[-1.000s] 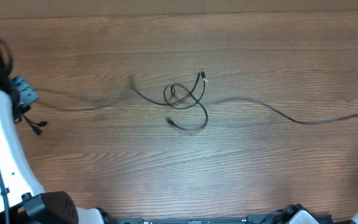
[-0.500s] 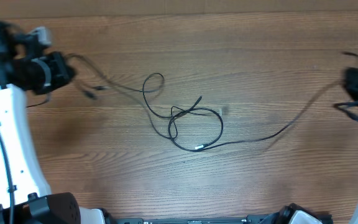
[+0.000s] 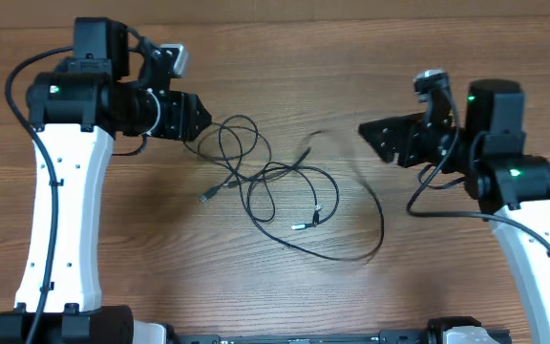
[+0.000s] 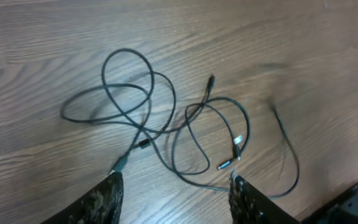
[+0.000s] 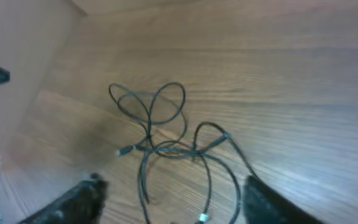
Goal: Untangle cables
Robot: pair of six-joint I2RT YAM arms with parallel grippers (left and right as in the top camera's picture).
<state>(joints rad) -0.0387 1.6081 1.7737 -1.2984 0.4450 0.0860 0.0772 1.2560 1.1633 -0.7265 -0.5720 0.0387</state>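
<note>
Overhead view: the cables lie tangled on the wooden surface, midway between the 2 arms. 2 overlapping loops sit nearest the left end effector, and 1 long strand sweeps out toward the right end effector.

Both wrist views show the fingers spread apart with nothing between them.

The cords look very thin, light and limp. They will likely slide and drag the whole knot along when 1 piece is pulled, and they lie too flat to pinch easily. The stiffer, thicker ends seem the better holds. The left could take the dark plug end lying clear of the loops. The right could take the long strand or the silvery plugs.
</note>
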